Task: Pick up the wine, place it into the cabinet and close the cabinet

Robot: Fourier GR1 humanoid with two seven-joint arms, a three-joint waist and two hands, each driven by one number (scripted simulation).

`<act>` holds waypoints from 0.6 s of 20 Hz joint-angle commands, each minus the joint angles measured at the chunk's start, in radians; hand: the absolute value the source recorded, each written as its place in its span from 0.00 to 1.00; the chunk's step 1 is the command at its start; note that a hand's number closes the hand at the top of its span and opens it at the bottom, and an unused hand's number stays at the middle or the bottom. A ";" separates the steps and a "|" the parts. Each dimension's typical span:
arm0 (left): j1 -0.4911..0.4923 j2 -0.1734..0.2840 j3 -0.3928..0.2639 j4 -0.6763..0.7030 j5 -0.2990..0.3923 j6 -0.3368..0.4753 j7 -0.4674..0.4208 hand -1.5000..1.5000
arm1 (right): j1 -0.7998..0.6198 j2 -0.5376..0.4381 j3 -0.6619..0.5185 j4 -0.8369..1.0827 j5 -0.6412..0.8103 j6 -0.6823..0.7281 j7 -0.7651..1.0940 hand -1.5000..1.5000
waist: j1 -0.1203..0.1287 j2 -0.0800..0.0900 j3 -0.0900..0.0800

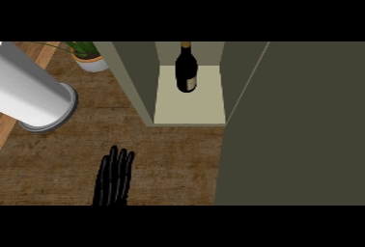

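one wine bottle (187, 70) stands upright inside the open cabinet (189, 108) (door (292, 125) swung wide); the left hand (114, 177) rests below, fingers straight, holding nothing.

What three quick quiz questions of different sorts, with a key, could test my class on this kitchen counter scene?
1. True or false: the wine bottle stands upright inside the cabinet.
2. Multiple choice: the cabinet door is A) open, B) shut.
3. Short answer: what stands at the counter's far left corner?

Key:
1. True.
2. A.
3. A potted plant. The left robot hand holds nothing, fingers straight.
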 commanded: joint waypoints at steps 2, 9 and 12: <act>0.111 0.127 0.059 -0.081 0.043 -0.125 -0.042 0.00 | 0.115 -0.004 0.029 -0.139 -0.077 0.052 -0.004 1.00 | -0.003 0.000 0.000; 0.143 0.184 0.184 -0.135 0.108 -0.153 -0.015 0.00 | 0.132 0.050 0.169 -0.131 -0.170 0.003 0.135 1.00 | -0.001 0.001 -0.001; 0.209 0.235 0.196 -0.216 0.092 -0.156 -0.025 0.00 | 0.182 0.054 0.198 -0.176 -0.168 -0.001 0.154 1.00 | 0.000 -0.002 0.000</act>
